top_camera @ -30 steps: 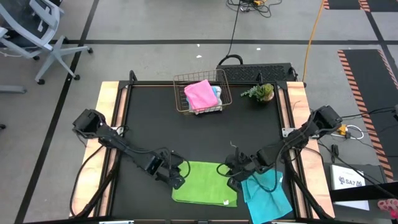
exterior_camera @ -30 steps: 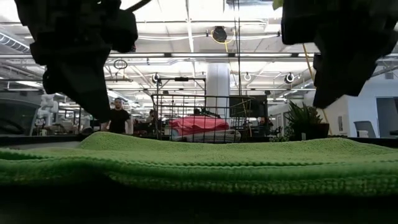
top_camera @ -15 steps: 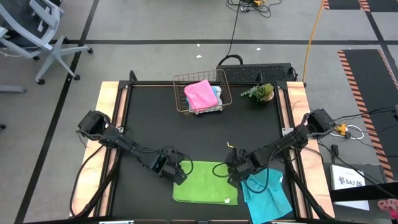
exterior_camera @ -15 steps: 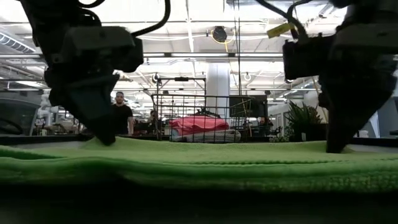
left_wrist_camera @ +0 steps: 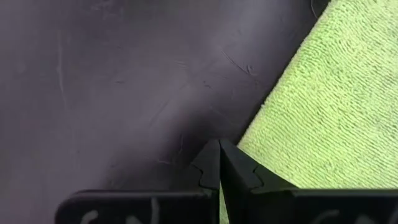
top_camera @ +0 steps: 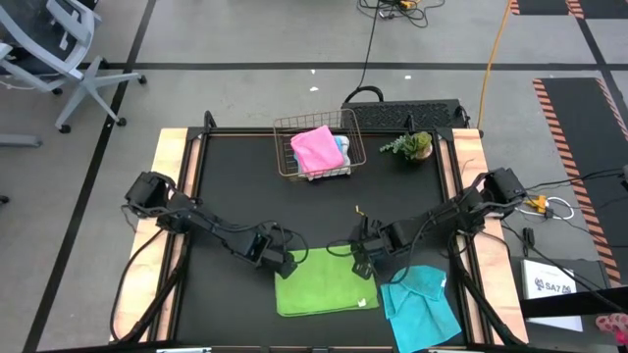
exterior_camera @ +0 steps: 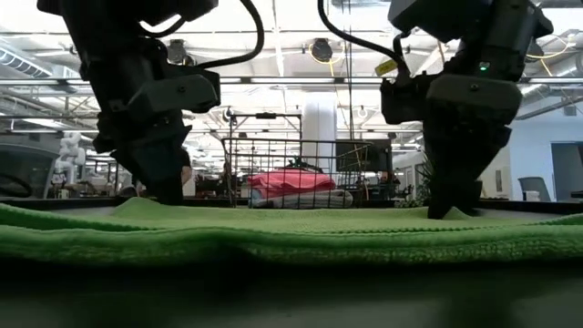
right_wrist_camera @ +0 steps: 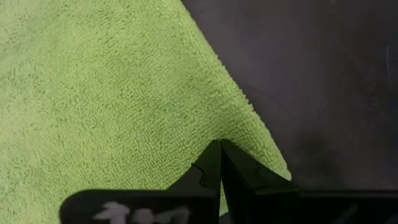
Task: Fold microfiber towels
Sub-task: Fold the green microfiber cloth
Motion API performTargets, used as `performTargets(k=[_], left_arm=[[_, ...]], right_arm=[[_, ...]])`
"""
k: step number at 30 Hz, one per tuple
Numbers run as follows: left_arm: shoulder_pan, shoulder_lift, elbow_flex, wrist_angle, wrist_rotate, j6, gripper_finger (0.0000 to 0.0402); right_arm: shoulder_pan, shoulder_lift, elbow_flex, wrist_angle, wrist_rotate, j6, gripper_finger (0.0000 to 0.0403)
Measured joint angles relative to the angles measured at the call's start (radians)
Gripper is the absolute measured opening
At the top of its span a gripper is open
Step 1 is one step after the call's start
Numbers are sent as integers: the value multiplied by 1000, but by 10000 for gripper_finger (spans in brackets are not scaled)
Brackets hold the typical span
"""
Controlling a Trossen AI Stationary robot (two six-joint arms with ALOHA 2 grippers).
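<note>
Your left gripper (top_camera: 287, 263) and right gripper (top_camera: 363, 267), both pinched tight, press the green towel's (top_camera: 327, 292) far corners onto the black table (top_camera: 235, 196); beyond them stands a wire basket (exterior_camera: 287, 173), workshop behind.

You see the green towel (top_camera: 326, 291) as soft looped pile cloth, matt and nubbly, with a fuzzy stitched edge in both wrist views. Beside the green towel, the cyan towel (top_camera: 422, 304) is the same matt cloth, rumpled. The mat (top_camera: 235, 196) under the green towel looks like dark matt rubber or vinyl, faintly scuffed and scratched. Along the mat's sides you have pale bare wood, the table (top_camera: 169, 167) edges. Beyond the green towel, the basket (top_camera: 316, 147) is thin coppery metal wire with a slight sheen, holding a pink towel (top_camera: 316, 149) of fluffy cloth. The fingers (left_wrist_camera: 239, 171) at the green towel's corners are matt black hard plastic
</note>
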State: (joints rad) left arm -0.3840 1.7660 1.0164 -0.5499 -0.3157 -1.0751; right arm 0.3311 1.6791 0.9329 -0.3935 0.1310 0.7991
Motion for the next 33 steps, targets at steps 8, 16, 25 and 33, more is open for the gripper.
performTargets(k=[8,16,25,33], left_arm=[[-16,-49,5,5,153,-38,3],[-110,-29,4,-42,140,-125,2],[-79,-109,5,-220,98,-142,1],[-87,-162,5,-6,107,-112,1]], right_arm=[[-5,0,0,0,-2,-7,0],[-4,0,0,0,-4,-2,0],[-4,0,0,0,-4,-7,0],[-4,0,0,-4,-4,-7,0]])
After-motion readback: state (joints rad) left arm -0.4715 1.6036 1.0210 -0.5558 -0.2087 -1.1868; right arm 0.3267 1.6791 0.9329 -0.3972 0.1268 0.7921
